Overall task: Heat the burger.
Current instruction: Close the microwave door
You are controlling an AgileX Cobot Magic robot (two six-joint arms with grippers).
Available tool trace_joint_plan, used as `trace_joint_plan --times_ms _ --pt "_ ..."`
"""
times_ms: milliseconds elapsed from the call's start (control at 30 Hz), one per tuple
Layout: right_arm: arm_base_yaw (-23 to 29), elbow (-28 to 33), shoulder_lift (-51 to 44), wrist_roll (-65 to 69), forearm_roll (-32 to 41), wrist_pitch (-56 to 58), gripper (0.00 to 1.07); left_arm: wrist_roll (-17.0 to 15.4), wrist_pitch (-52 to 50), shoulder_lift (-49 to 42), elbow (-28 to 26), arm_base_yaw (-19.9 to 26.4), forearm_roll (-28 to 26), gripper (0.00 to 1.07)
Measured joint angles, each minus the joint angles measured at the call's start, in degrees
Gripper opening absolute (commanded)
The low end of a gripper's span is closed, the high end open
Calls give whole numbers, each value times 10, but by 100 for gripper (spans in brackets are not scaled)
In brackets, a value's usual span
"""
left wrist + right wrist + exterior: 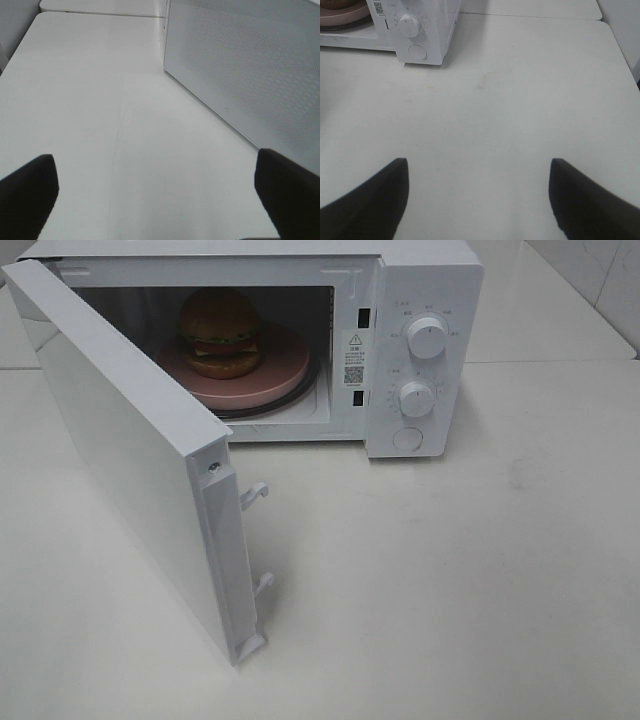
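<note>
The burger [220,332], with a golden-brown bun, lettuce, tomato and cheese, sits on a round pink plate [275,380] inside the white microwave [420,270]. The microwave door [120,440] stands wide open, swung out toward the front left. Neither gripper shows in the exterior high view. My left gripper [155,195] is open and empty over the table, beside the outer face of the door [250,65]. My right gripper [477,200] is open and empty over the table, well in front of the microwave's control panel [415,30].
The control panel has two white dials [426,338] [416,397] and a round door button [408,438]. Two door latches [255,492] stick out from the door's edge. The white table [450,580] spreads around the microwave.
</note>
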Motion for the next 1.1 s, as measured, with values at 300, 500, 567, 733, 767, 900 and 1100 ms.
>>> trace_joint_plan --times_ms 300,500,567,733,767,900,1100 --pt "0 0 0 0 0 0 75 0 0 1 0 0 -1 102" --pt "0 0 0 0 0 0 75 0 0 2 0 0 -1 102" --pt "0 0 0 0 0 0 75 0 -2 9 -3 0 -1 99" --pt "0 0 0 0 0 0 75 0 -32 48 -19 0 -1 90" --pt "0 0 0 0 0 0 75 0 -40 59 -21 0 -1 83" --pt "0 0 0 0 0 0 75 0 -66 93 -21 0 -1 68" --pt "0 0 0 0 0 0 75 0 -120 168 -21 0 -1 29"
